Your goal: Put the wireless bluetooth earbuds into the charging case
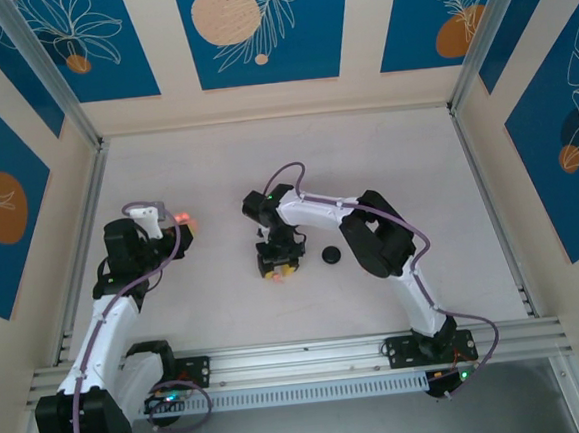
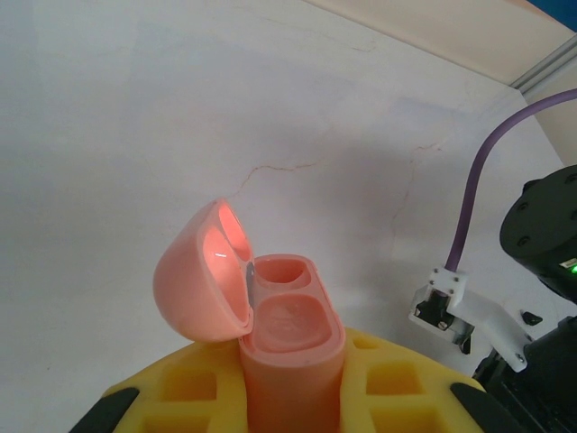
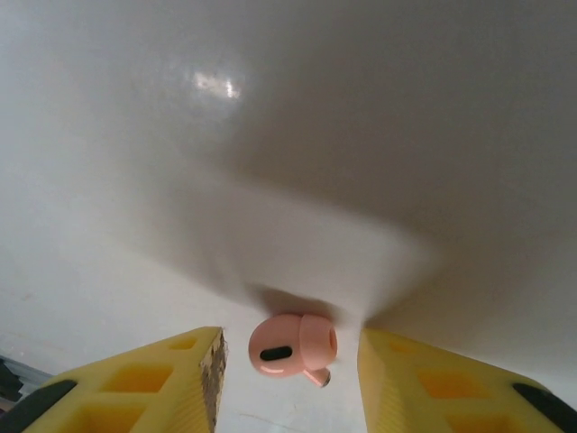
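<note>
Charging case, a small salmon-pink rounded plastic shell, sits in the top camera at the tip of the left gripper, over the left side of the white table. The right gripper points down at the table near the middle, just beside a flat black round disc.

From the left wrist, the yellow fingers are closed on the body of the case. Its hinged lid is swung open to the left, and both wells inside look empty.

From the right wrist, one pink plastic earbud lies on the table between the right gripper's two fingers. The jaws are apart, with a gap on each side, so nothing is gripped.

I judge that the step in hand is picking up the first earbud. Next, the right jaws must close gently on this small rounded piece, lift it, and carry it to the open case with its stem turned toward a well.
</note>
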You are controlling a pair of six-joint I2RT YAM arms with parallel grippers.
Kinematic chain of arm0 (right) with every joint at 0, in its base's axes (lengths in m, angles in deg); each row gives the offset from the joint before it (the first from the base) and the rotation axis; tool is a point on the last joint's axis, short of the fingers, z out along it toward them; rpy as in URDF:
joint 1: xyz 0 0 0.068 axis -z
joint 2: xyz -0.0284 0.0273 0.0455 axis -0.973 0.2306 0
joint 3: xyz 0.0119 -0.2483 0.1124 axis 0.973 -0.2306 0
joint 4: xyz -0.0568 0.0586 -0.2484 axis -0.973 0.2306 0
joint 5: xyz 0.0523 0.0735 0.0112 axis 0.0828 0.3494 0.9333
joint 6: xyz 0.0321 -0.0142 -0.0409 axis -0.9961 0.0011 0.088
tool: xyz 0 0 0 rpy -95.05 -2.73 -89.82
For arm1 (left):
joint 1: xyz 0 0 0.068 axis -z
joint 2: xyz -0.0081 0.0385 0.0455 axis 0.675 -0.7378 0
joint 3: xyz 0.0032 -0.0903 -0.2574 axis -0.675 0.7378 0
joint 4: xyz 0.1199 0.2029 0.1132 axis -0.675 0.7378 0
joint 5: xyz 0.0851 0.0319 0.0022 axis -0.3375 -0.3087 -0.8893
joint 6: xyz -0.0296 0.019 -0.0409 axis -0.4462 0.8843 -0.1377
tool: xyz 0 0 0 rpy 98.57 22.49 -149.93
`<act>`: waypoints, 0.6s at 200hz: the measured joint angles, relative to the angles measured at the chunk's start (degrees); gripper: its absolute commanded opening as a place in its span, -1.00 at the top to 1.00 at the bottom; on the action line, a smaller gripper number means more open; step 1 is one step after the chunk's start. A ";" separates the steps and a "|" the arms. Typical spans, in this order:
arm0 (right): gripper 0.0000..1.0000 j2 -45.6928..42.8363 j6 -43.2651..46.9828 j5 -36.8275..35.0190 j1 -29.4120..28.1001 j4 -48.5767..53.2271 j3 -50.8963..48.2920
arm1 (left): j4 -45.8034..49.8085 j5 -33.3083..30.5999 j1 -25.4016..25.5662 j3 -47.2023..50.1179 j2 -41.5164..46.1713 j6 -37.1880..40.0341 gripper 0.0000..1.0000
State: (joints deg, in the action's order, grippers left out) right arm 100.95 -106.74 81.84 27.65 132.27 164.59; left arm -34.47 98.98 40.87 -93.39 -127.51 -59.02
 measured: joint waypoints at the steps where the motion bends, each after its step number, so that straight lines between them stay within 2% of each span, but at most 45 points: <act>1: 0.17 0.02 0.00 0.00 0.00 0.02 0.00 | 0.00 0.00 0.00 0.00 0.00 0.00 0.72; 83: 0.31 0.20 -0.02 -0.44 0.00 0.13 0.07 | 0.28 0.00 0.00 -0.33 -0.04 0.09 0.72; 120: 0.44 0.20 -0.11 -0.87 -0.04 0.26 0.07 | 0.92 -0.04 0.13 -0.48 -0.04 0.37 0.73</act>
State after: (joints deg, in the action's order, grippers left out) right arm 101.14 -106.85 80.96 27.61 132.53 164.66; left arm -33.55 98.94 41.00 -93.87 -127.55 -58.65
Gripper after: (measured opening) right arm 0.293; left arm 0.195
